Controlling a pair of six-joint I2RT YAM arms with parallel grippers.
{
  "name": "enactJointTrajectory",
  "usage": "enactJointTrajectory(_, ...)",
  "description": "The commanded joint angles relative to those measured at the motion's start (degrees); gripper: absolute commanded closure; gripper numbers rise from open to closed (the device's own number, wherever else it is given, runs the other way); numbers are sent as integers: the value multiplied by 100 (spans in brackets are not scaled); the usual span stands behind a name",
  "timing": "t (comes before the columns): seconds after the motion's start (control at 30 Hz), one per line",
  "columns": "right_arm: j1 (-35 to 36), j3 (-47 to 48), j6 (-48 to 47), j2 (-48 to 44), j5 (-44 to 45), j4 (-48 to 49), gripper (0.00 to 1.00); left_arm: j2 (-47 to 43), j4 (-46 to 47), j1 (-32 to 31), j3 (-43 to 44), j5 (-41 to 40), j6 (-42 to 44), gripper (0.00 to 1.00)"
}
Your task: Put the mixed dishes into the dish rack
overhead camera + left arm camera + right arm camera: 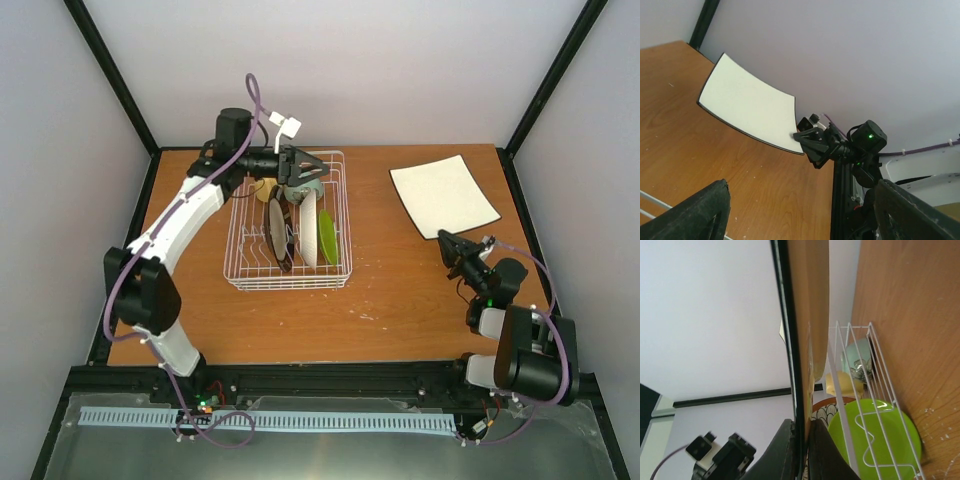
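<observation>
From above, the dish rack (248, 255) lies with its long axis running away from my bases. My left claw (312, 167) hangs over the rack's far end, spread wide and holding nothing, its tips pointing toward the rack's right wall. Close by it in that far end sits the pale mint bowl (298, 192), with the yellow cup (266, 190) toward the rack's left wall. In the rack's near half, three plates stand on edge, faces turned sideways and rims running along the rack's length. The dark-rimmed cream plate (278, 235) is leftmost, the petal-patterned red-rimmed plate (308, 228) is in the middle, and the small lime-green plate (327, 238) is by the right wall. The square white plate (443, 195) is well to the right of the rack, held up above the bench (400, 300). It is askew, its near corner pointing at my right claw (447, 240), which meets it there.

From my left wrist, my two fingers (695, 212) stand far apart with nothing between them. Beyond them the right claw touches the square plate's corner.

From my right wrist, my fingers (782, 452) are pinched on the square plate's dark rim. The plate runs straight away from them, edge-on, and I cannot tell whether it lies flat. Past it is the rack, with the lime-green plate nearest.
</observation>
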Motion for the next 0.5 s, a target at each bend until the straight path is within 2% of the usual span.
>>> enactJointTrajectory(0.0,43,244,-272,-633,-214,940,97,613,-591,-135,753,237,225,21)
enactJointTrajectory(0.23,56,325,-400,-1237,-311,300,97,1661,-979,-539,1677,87,145,20)
enactJointTrajectory(0.47,66,392,-351,-1554,-423,90,97,2664,-1246,-947,2893,202,34,20)
